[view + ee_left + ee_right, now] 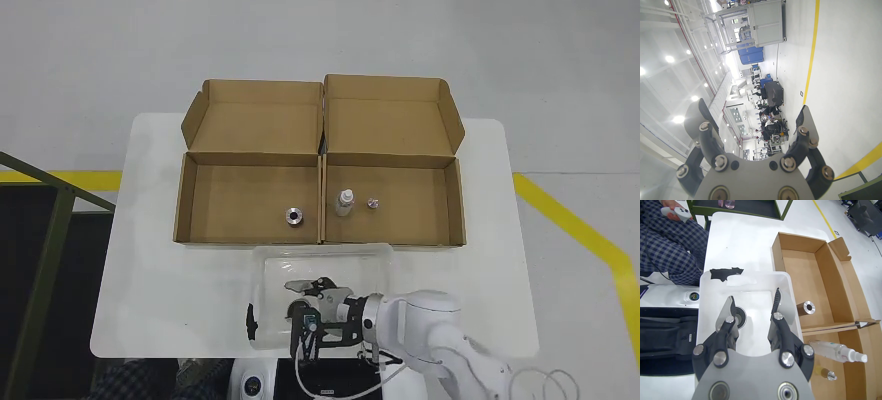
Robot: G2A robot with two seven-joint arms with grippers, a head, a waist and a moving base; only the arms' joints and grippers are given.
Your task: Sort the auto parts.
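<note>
**Right end effector open above bin; ring part below one finger**

1. Clearances. The right end effector [754, 303] is above the bin [761, 273], fingers [776, 302] spread apart and gripping nothing. Bare bin floor shows in the gap between them. The bin walls are below it; one finger is toward the wall on the box side. The bin stands near the front edge of the desk [150, 250], its far rim just beside the front walls of both boxes. Black tape [725, 273] marks the rim beyond the fingertips.

2. Containers.
- Bin: one ring part [740, 315] lies flat on the floor, below the other finger and partly hidden by it; contact cannot be told.
- Cylinder box [230, 200], to the side of the end effector beyond the bin wall: one metal cylinder [806, 308].
- Bottle box [420, 205], next to it and sharing a wall: a spray bottle [836, 349] standing upright and a small fitting [826, 373], apart from each other.

3. Materials. Bin of translucent white plastic with rounded corners. Both boxes are plain brown cardboard, lids folded back. The cylinder is bright metal with a bored end. The ring is dark outside and metallic within. The bottle is clear with a white nozzle.

4. The left end effector [753, 115] is away from the desk, fingers wide apart.
</note>
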